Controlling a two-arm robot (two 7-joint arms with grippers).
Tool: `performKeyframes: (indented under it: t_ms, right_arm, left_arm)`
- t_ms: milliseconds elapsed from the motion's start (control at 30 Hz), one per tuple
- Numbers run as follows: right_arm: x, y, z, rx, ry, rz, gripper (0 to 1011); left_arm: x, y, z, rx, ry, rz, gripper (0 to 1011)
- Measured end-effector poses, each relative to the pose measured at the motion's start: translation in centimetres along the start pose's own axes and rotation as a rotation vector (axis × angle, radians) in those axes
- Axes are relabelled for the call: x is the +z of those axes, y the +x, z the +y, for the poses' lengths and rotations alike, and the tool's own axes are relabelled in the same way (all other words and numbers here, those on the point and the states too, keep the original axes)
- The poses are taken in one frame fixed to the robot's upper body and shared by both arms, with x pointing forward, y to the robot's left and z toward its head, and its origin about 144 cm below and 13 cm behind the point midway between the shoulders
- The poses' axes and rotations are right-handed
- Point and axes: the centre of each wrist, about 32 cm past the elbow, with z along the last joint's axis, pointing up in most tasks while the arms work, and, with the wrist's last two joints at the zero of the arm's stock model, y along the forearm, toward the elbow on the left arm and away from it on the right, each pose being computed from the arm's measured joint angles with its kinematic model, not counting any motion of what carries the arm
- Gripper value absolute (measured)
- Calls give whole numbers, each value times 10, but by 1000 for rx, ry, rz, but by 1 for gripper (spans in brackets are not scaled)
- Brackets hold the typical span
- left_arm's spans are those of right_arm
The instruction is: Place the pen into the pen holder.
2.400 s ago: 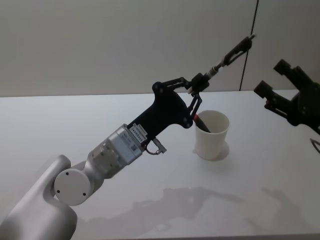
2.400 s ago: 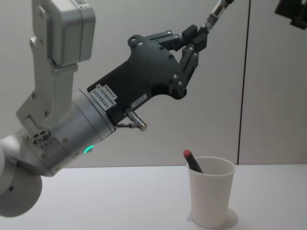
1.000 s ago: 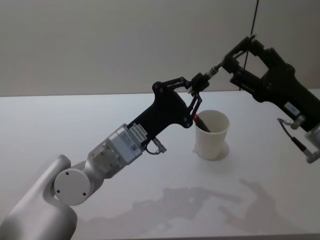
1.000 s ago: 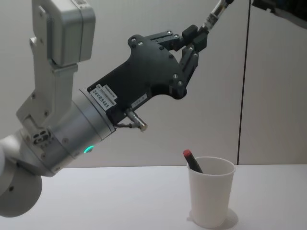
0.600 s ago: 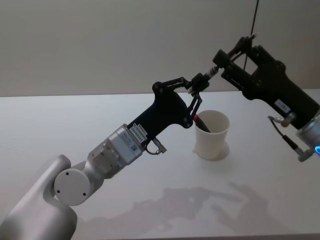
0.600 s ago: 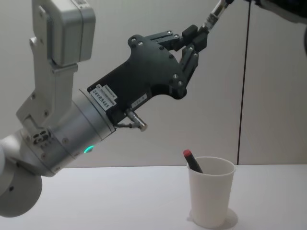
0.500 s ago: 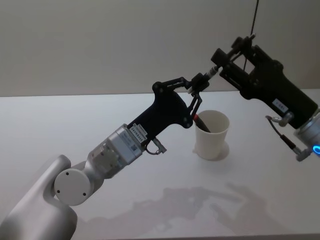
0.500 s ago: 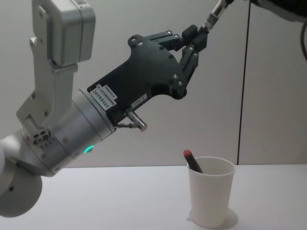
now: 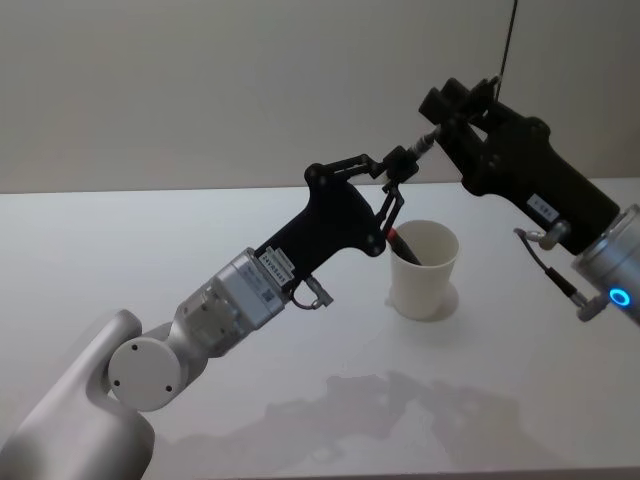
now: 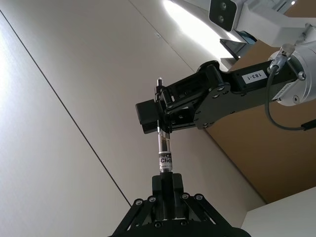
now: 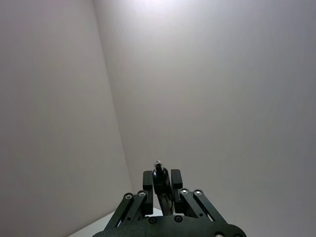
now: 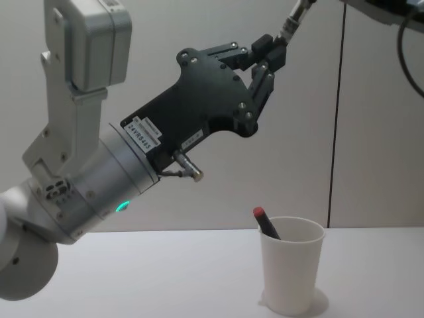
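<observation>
My left gripper [image 9: 393, 172] is shut on the lower end of a slim silver-and-black pen [image 9: 428, 138], held high and slanting up to the right above the pen holder [image 9: 425, 270], a white paper cup on the table. In the left wrist view the pen [image 10: 163, 158] rises from my left gripper [image 10: 167, 186] into my right gripper [image 10: 160, 118]. In the right wrist view my right gripper [image 11: 161, 183] has its fingers pressed on both sides of the pen's top end [image 11: 159, 174]. In the chest view the left gripper [image 12: 268, 54] holds the pen [image 12: 295, 16] well above the cup [image 12: 291, 273].
A red-tipped pen [image 9: 402, 245] leans inside the cup, also seen from the chest [image 12: 265, 222]. The white table [image 9: 150, 260] spreads wide around the cup. My left forearm [image 9: 250, 300] stretches across the table's middle.
My right arm has swung in from the right and slid its gripper leftward down the pen's upper part, fingers now tight on it. The left arm, pen and cup have stayed still.
</observation>
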Motion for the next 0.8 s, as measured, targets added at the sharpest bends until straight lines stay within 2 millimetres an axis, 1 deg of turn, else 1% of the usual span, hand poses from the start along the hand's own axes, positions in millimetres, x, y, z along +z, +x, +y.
performKeyframes:
  t_ms: [33, 67, 133, 167, 667, 700, 767, 800]
  right_arm:
    - [0, 0, 0, 0, 0, 0, 257]
    - [0, -1, 0, -3, -1, 0, 198]
    - [0, -1, 1, -8, -2, -1, 146]
    - [0, -1, 1, -13, -3, -2, 138]
    - [0, -2, 5, -35, -6, -1, 134]
    - [0, -2, 5, -35, -6, -1, 134]
    - [0, -2, 5, -37, -8, 1, 134]
    - [0, -2, 6, -38, -8, 1, 134]
  left_arm:
    - [0, 0, 0, 0, 0, 0, 125]
    - [0, 0, 0, 0, 0, 0, 125]
    - [0, 0, 0, 0, 0, 0, 125]
    - [0, 0, 0, 0, 0, 0, 125]
    - [0, 0, 0, 0, 0, 0, 129]
    - [0, 0, 0, 0, 0, 0, 140]
    - [0, 0, 0, 0, 0, 0, 209]
    - [0, 0, 0, 0, 0, 0, 223]
